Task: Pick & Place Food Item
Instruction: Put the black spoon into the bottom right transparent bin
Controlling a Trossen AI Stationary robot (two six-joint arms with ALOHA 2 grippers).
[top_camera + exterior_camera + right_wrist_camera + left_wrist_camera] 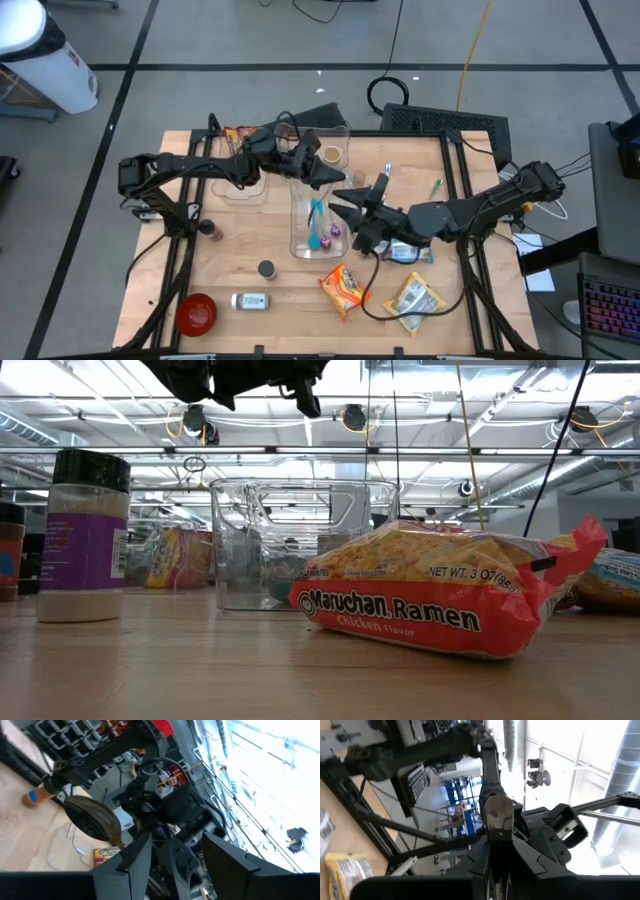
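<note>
My two grippers meet in mid-air above the middle of the table, over a clear container (312, 222). My left gripper (336, 181) comes from the left and is shut on a long black spoon. My right gripper (352, 207) faces it from the right; its fingers (134, 865) stand wide apart, open, around the left gripper's tip without touching it. An orange ramen packet (345, 287) lies flat on the table near the front, large in the low view (440, 605). My left gripper pinches the spoon's handle between its two fingers. The fingers are about level and come from the table's left. The item sticks out past the fingertips toward the right arm, lifted clear, high above the table.
A second yellow packet (415, 300) lies at the front right and a blue-white packet (408, 252) under the right arm. A red bowl (197, 313), a lying jar (250, 300) and a dark cap (266, 268) sit at the front left. A purple-labelled spice jar (85, 535) stands close in the low view.
</note>
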